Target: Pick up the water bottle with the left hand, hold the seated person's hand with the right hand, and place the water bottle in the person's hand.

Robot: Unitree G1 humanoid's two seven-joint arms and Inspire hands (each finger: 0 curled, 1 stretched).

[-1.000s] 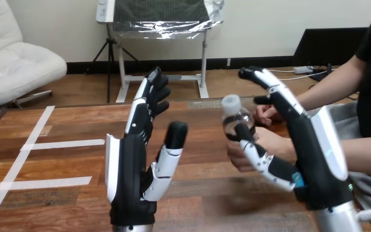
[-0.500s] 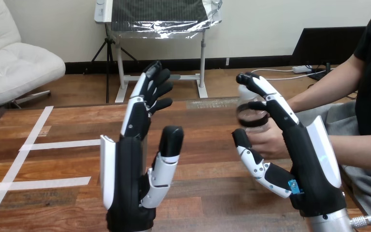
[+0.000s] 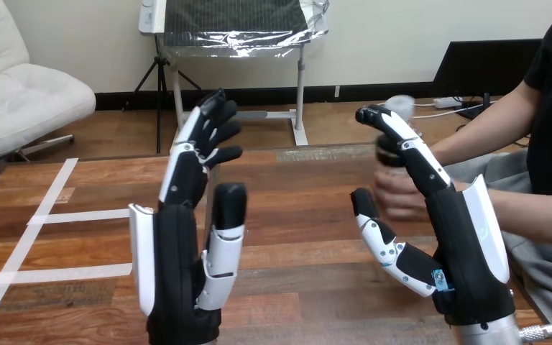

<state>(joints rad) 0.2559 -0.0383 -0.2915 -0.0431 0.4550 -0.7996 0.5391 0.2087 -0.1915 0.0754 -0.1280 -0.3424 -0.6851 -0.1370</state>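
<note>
Handover looks complete — water bottle [image 3: 386, 153], higher than 1 second ago, sits in the person's hand [image 3: 395, 195]; left hand [image 3: 176, 251] and right hand [image 3: 467, 244] stand raised, fingers straight and apart — empty.

Wooden table [image 3: 295, 190] with white tape [image 3: 79, 215]

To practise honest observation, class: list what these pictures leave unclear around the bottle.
Head view:
The water bottle: blurred, partly behind fingers of the right hand; fill level unreadable.
The person's hand: blurred; its grip on the bottle unclear.
The person's forearm: partly behind the right hand.
</note>
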